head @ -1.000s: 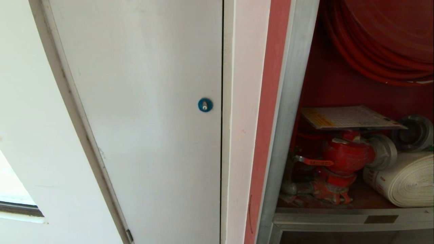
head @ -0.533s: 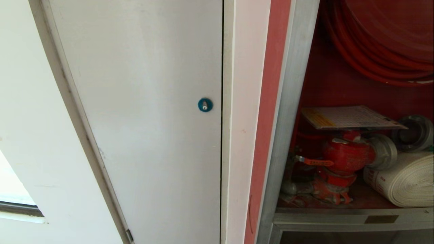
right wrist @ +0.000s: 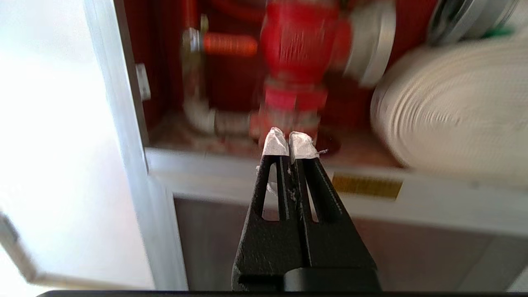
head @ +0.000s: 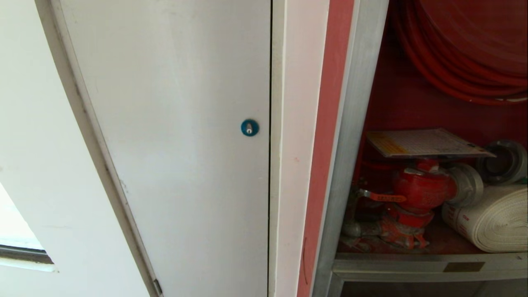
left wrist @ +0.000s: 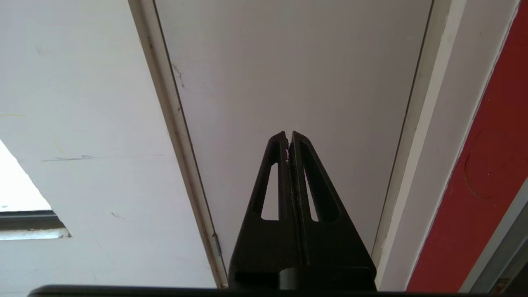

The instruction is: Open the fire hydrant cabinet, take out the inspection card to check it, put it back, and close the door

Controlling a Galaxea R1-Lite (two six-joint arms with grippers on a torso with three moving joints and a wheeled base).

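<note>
Red valve (head: 420, 189) half hides beneath the inspection card (head: 427, 143), hose reel (head: 462, 53) cropped.

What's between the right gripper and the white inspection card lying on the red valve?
Nothing visible. The right gripper, shut and empty, faces the open silver-framed fire hydrant cabinet; no door covers the opening. The white inspection card lies flat on the red valve, out of the wrist view.

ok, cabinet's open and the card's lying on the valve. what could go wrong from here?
1. The inspection card lies flat on the red valve, overhanging it; a nudge could tip it off.
2. The right end effector is shut, so it can't pinch the card yet.
3. The rolled hose crowds the valve's right side.
</note>
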